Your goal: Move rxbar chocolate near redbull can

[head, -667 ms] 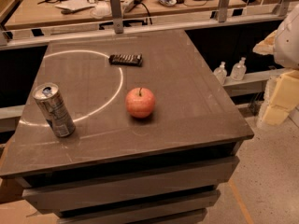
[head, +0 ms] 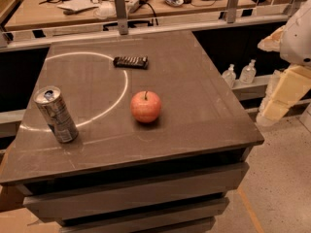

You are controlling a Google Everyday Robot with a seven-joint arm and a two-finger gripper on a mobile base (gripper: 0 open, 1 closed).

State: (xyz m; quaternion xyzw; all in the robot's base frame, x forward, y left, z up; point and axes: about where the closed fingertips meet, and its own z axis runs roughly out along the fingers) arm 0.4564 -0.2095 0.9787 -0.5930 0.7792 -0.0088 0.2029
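Note:
The rxbar chocolate [head: 130, 61], a dark flat bar with pale lettering, lies at the far middle of the brown table [head: 194, 101]. The redbull can [head: 56, 114], slim and silver-grey with a pull-tab top, stands upright near the table's front left. My gripper [head: 273, 108] hangs at the right edge of the view, beyond the table's right side and below the white arm [head: 299, 33]. It is well away from the bar and the can and holds nothing that I can see.
A red apple [head: 146, 106] sits mid-table right of the can and in front of the bar. A pale ring of light [head: 124, 89] curves across the tabletop. A cluttered desk [head: 97, 6] stands behind a rail. Two small bottles [head: 239, 74] sit on a ledge at the right.

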